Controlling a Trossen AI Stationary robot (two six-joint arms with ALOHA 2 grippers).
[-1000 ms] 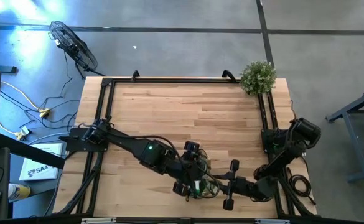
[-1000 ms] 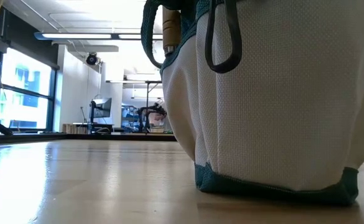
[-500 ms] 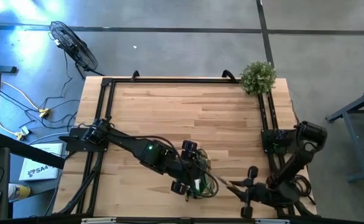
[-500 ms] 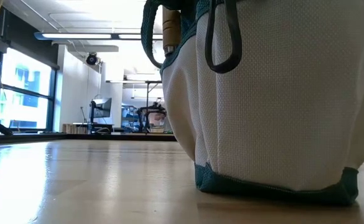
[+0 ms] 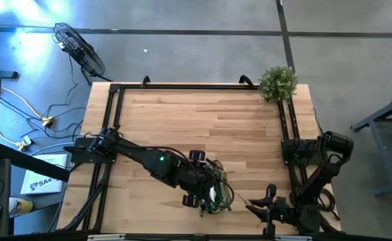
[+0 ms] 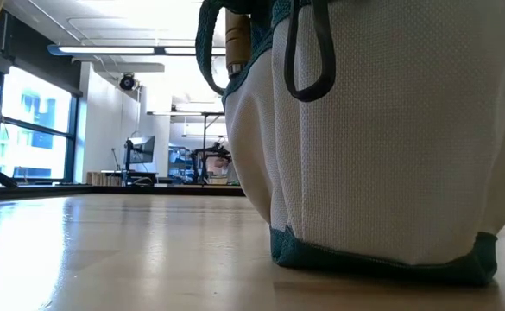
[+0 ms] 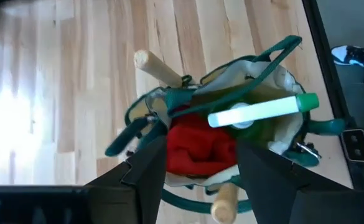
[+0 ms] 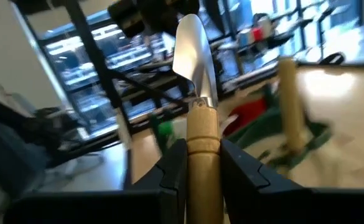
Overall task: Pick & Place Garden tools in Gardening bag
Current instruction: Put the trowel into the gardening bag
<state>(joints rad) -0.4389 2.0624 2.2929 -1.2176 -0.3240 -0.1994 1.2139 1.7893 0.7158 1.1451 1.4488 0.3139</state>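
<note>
L end effector [image 7: 194, 165] partly open over gardening bag [image 7: 275, 134]; R end effector [image 8: 200, 162] clamping trowel [image 8: 197, 93], blade up

- A white box [image 5: 40, 182] on the floor, just beside the table [image 5: 202, 120], bore partly readable dark letters "SA"; the rest was illegible.

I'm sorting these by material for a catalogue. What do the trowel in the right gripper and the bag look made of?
Trowel: shiny, reflective blade, likely metal; pale, smooth handle, apparently wood. Gardening bag: pale woven fabric, visible weave, with dark green trim, probably canvas or synthetic.
</note>
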